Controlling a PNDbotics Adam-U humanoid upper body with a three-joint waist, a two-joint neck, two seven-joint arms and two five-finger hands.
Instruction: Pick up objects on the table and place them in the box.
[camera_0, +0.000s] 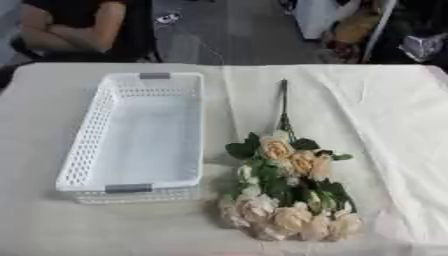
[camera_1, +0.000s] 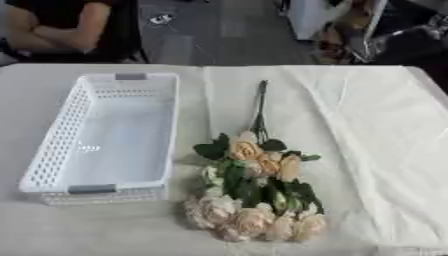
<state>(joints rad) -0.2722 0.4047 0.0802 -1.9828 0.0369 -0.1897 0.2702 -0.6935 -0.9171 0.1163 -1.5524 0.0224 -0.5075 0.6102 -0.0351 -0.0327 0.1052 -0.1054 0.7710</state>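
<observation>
A bunch of artificial flowers (camera_0: 287, 190) lies flat on the cloth-covered table, right of the box. Its pale peach and cream blooms point toward the near edge, with green leaves in the middle. The dark stem (camera_0: 283, 102) runs away toward the far side. The box is a long white perforated plastic basket (camera_0: 87, 145) with grey handle tabs at both ends; its inside holds nothing. It stands left of centre, lengthwise from near to far. Neither robot hand shows in either view.
A cream cloth (camera_1: 376, 150) with folds and creases covers the table. Beyond the far edge a seated person with folded arms (camera_0: 66, 27) is at the upper left, and clutter stands on the floor at the upper right.
</observation>
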